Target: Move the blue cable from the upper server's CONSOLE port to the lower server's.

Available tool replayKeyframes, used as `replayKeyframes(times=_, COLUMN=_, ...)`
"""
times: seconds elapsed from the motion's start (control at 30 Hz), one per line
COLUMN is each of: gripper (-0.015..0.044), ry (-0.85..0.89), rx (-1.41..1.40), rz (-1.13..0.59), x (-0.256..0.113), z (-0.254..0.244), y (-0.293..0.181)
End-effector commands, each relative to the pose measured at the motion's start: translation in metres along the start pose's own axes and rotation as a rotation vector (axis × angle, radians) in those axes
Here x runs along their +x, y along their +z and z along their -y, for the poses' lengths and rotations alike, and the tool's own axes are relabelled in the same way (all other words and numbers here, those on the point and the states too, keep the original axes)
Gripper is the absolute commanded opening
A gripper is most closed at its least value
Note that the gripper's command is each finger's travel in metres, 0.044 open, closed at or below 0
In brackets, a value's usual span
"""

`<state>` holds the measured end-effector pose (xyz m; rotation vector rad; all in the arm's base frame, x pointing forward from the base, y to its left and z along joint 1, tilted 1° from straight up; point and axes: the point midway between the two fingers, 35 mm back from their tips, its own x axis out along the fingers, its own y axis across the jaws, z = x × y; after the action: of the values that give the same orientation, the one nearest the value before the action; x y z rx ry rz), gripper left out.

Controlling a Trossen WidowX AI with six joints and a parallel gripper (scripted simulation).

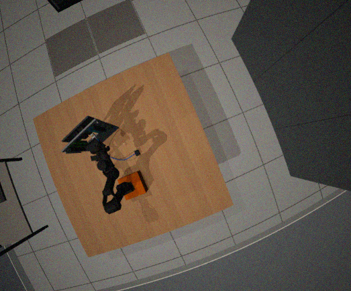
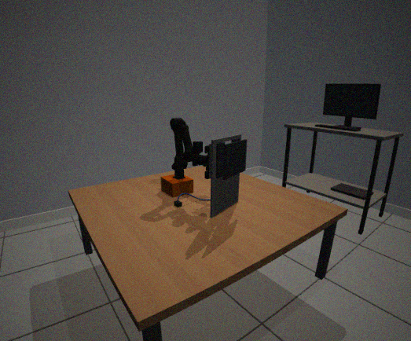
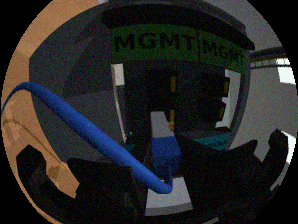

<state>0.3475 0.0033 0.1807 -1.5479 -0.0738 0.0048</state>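
Evidently "MGMT" reads twice on the green strip [image 3: 155, 45]; below it, the gripper [image 3: 161, 137] grasps the plug [image 3: 165, 150], blue with a pale tip, its thick blue cable [image 3: 80, 125] [image 1: 123, 159] [image 2: 194, 196] looping left.

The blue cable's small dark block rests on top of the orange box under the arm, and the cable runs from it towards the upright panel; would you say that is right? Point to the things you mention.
Not quite: the small dark block [image 1: 137, 153] [image 2: 177, 203] sits on the wooden table [image 1: 182, 161] [image 2: 143, 251], apart from the orange box [image 1: 136, 193] [image 2: 168, 186], as the top and exterior views show. The blue cable [image 1: 123, 159] [image 2: 192, 196] [image 3: 82, 127] does run from it towards the upright grey panel [image 2: 225, 196].
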Motion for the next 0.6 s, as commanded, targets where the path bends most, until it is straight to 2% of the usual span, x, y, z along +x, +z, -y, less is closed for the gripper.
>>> replayKeyframes(times=0.0, gripper=0.0, ry=-0.015, rx=0.004, rz=-0.002, x=0.0033, z=0.0047, y=0.0002)
replayKeyframes(times=0.57, gripper=0.0, ry=-0.016, rx=0.005, rz=-0.002, x=0.0061, z=0.0038, y=0.0006)
